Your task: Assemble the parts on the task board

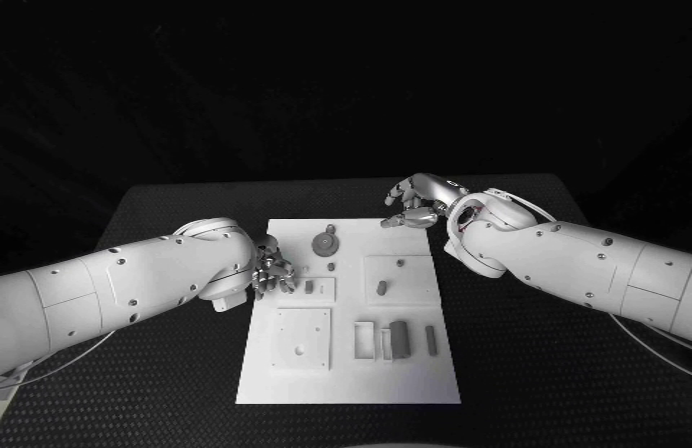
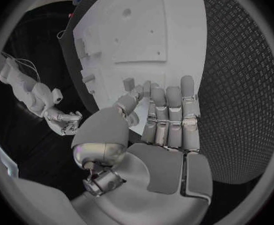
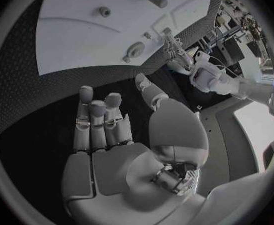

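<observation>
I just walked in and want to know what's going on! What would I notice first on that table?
First, the white task board in the middle of the black table, with small grey parts lying on it. Then the two silver robot hands: the left robot hand sits at the board's left edge, and the right robot hand is just past its far right corner. The left hand seems to be holding a small part; the right holds nothing.

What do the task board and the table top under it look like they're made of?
Task board: looks like hard plastic, matte white, with crisp moulded recesses and raised frames; painted metal can't be ruled out. Table: black with a fine raised diamond pattern, clear in the left wrist view, which suggests a textured rubber or foam mat, though the look leaves that open.
</observation>
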